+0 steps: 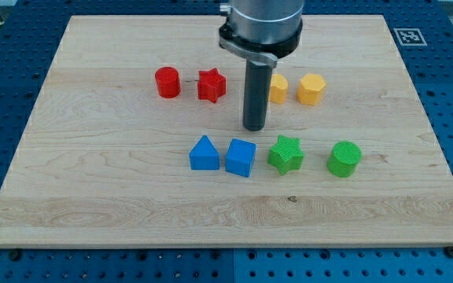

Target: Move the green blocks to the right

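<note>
Eight blocks lie on the wooden worktop (93, 181), two of each colour. Toward the top edge sit a red cylinder (167, 82) and a red star (211, 85), then a yellow block (278, 89) half hidden behind the rod and a yellow hexagon (311, 89). Nearer the bottom edge run a blue triangular block (204, 153), a blue cube (241, 157), a green star (286, 154) and a green cylinder (344, 159). The tool is a plain rod holding nothing; my tip (255, 128) rests just above and left of the green star, with the green cylinder farther toward the right edge.
</note>
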